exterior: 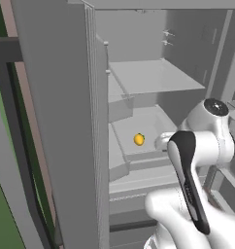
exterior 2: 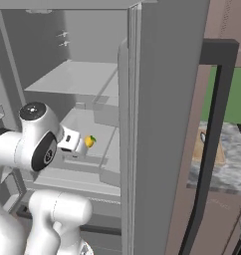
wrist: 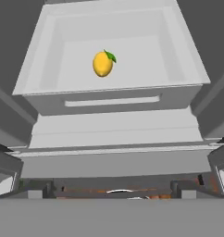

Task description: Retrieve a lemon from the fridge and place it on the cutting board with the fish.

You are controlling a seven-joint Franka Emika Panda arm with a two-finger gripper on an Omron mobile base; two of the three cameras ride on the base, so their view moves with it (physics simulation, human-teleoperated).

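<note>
You are looking into the open fridge (exterior: 139,63), with both of its doors swung wide. The lemon (wrist: 102,63) is sitting alone on the floor of a pale grey open bin (wrist: 44,69) in the middle of the fridge, below the broad upper shelf (exterior: 153,78). In the hand view it is lying near the centre of that bin, apart from every wall, with a small green leaf at its top. In the right base view the lemon (exterior 2: 89,141) is showing just beyond the arm's white wrist, and in the left base view it (exterior: 139,139) is resting to the left of the arm. The claw is standing released, its jaws spread wide, short of the bin and gripping nothing. The cutting board (exterior 2: 212,147) is lying on the marbled bench (exterior 2: 227,172), past the right-hand door.
</note>
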